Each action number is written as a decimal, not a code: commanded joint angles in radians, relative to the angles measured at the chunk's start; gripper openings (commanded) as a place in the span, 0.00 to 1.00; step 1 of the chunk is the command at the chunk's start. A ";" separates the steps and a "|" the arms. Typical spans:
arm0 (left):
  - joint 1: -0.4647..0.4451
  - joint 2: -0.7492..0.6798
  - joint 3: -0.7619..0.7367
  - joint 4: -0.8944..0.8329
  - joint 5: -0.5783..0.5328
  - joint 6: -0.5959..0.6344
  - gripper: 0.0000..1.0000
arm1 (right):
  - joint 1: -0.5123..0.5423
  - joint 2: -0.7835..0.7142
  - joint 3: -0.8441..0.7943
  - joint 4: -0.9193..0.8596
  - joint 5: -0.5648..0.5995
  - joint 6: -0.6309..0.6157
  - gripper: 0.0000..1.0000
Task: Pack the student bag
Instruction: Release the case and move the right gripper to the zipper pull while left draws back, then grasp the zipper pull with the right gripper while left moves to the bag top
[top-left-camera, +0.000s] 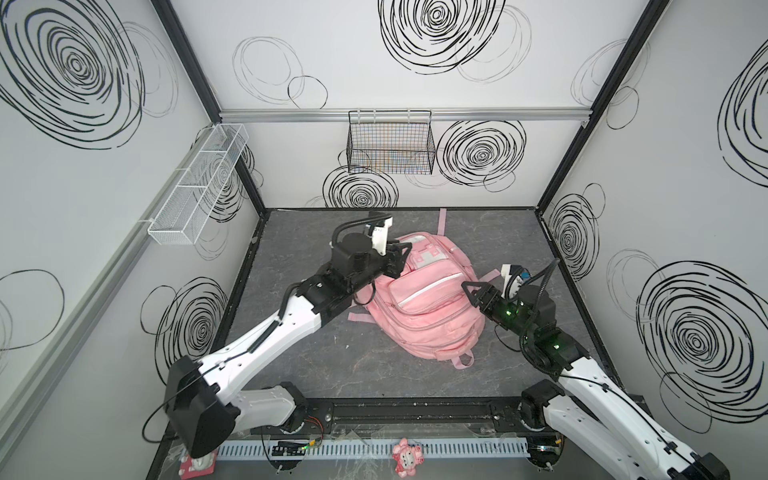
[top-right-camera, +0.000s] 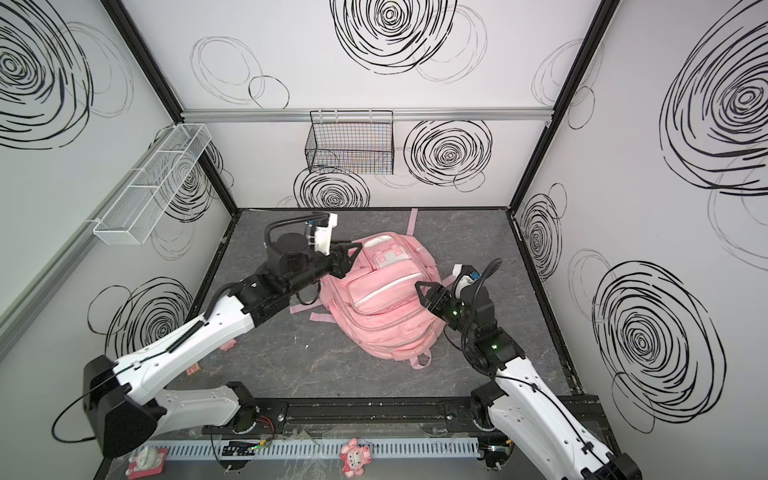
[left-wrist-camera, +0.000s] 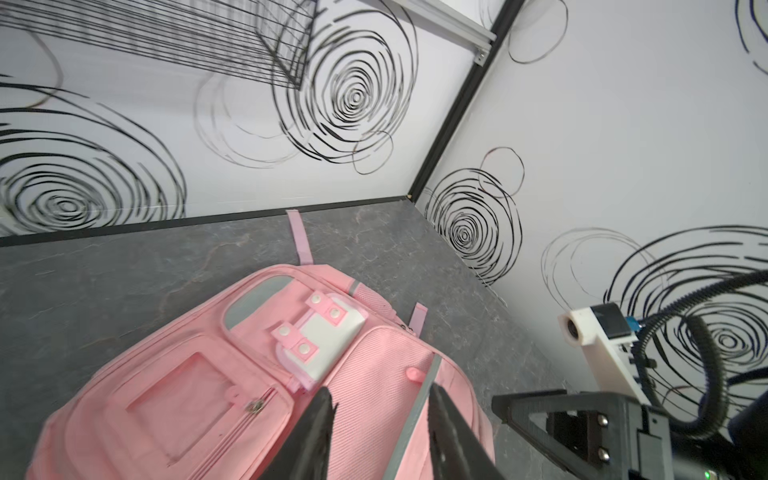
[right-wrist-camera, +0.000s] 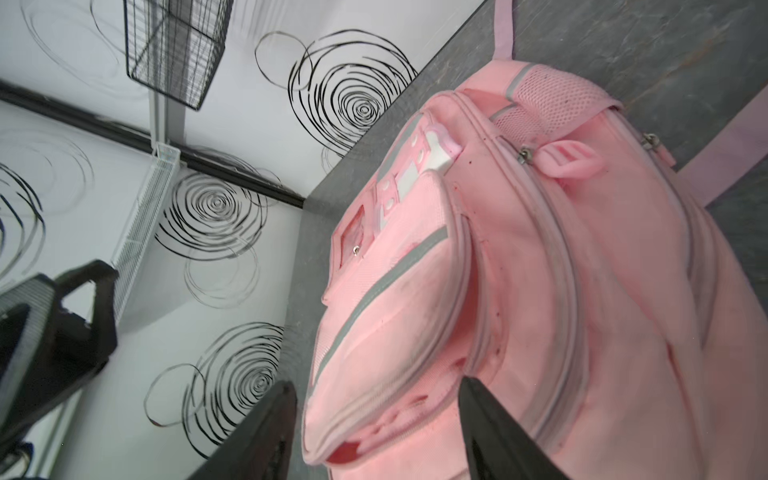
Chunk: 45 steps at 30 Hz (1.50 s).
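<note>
I see the bag (top-left-camera: 419, 299) lying front-up in the middle of the worktop (top-left-camera: 365, 374). Its long axis runs from the back wall (top-left-camera: 519, 91) toward the near edge, leaning a little right, with the carry loop (top-left-camera: 463, 360) at the near end and the bottom toward the wall. The left claw (top-left-camera: 400, 261) is spread at the bag's far left edge, gripping nothing. The right claw (top-left-camera: 471, 296) is spread too, at the right flank.

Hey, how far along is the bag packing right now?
Done: the student bag lies bulging on the table, a front pocket's zip open. In hand: nothing; the left gripper and right gripper flank it, jaws open. Remaining: unclear; a small pink item beside the left arm may need packing.
</note>
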 joint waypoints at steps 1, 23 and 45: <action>0.074 -0.065 -0.148 -0.068 0.008 -0.076 0.48 | 0.150 -0.006 0.092 -0.123 0.119 -0.087 0.61; 0.459 -0.318 -0.321 -0.131 0.030 0.015 0.56 | 0.649 0.831 0.639 -0.319 0.579 -1.036 0.74; 0.449 -0.221 -0.247 -0.097 0.274 0.416 0.62 | 0.544 0.756 0.554 -0.261 0.548 -1.132 0.07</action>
